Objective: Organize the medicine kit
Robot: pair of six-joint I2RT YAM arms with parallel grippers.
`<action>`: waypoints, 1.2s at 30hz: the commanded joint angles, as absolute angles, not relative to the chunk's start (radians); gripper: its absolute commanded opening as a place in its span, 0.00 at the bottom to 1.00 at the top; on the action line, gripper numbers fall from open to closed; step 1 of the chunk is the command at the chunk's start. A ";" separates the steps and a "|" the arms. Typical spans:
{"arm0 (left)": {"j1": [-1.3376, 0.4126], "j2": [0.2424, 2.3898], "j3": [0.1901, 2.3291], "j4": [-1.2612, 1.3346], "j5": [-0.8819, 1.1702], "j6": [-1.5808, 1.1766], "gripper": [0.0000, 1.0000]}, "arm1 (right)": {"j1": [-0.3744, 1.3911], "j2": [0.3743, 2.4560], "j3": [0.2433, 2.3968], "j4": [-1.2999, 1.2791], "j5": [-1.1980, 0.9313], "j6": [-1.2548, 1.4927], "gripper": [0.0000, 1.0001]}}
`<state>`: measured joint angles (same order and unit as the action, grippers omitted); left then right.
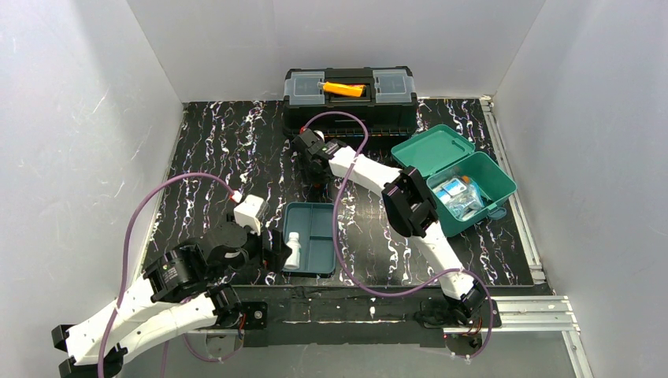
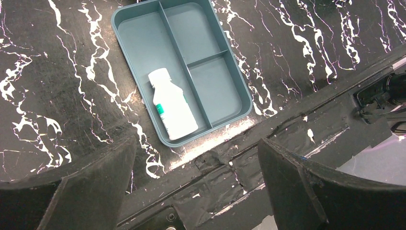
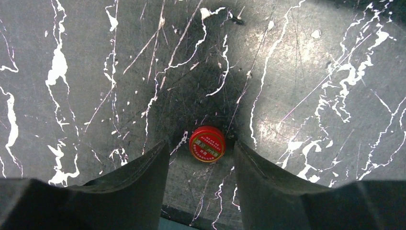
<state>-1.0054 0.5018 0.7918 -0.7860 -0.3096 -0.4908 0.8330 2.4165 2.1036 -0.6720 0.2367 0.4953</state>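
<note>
Left pincer (image 2: 196, 155) wide at the near edge, right pincer (image 3: 201, 143) astride a small round red cap (image 3: 207, 143), teal-green plastic medicine kit (image 1: 495, 183) open at the right edge.
Above the black, white-veined tabletop (image 1: 205, 157) the left pincer hangs empty, jaws far apart, just left of a dark teal divided plastic tray (image 2: 215, 86) by the middle of the near edge; a white plastic bottle (image 2: 171, 108) lies on its side in the tray's long compartment. Mid-tabletop, the right pincer points down, jaws partly apart, one either side of the cap with a sliver of gap at each. A black plastic toolbox (image 1: 350, 98) with an orange handle sits at the far edge. The medicine kit stands lid raised, packets inside.
</note>
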 commanded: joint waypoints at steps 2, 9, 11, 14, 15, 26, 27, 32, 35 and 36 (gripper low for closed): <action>-1.009 0.491 0.795 -0.799 -0.322 -0.480 0.98 | 0.844 2.430 2.157 -0.692 0.277 0.485 0.57; -1.008 0.498 0.797 -0.799 -0.322 -0.476 0.98 | 0.851 2.437 2.156 -0.702 0.295 0.476 0.51; -1.008 0.500 0.798 -0.800 -0.324 -0.476 0.98 | 0.854 2.438 2.157 -0.705 0.300 0.474 0.49; -1.008 0.497 0.796 -0.799 -0.328 -0.477 0.98 | 0.863 2.440 2.160 -0.709 0.313 0.466 0.43; -1.008 0.498 0.797 -0.799 -0.328 -0.476 0.98 | 0.868 2.441 2.161 -0.713 0.320 0.464 0.37; -1.009 0.510 0.797 -0.805 -0.349 -0.477 0.98 | 0.891 2.244 2.042 -0.635 0.392 0.415 0.16; -1.008 0.510 0.799 -0.806 -0.350 -0.477 0.98 | 0.894 2.228 2.031 -0.635 0.394 0.412 0.15; -1.008 0.510 0.799 -0.809 -0.362 -0.479 0.98 | 0.917 2.110 1.914 -0.589 0.410 0.410 0.15; -1.008 0.511 0.799 -0.809 -0.365 -0.479 0.98 | 0.932 2.037 1.829 -0.567 0.414 0.411 0.14; -1.009 0.511 0.799 -0.810 -0.366 -0.480 0.98 | 0.937 2.016 1.809 -0.566 0.413 0.416 0.14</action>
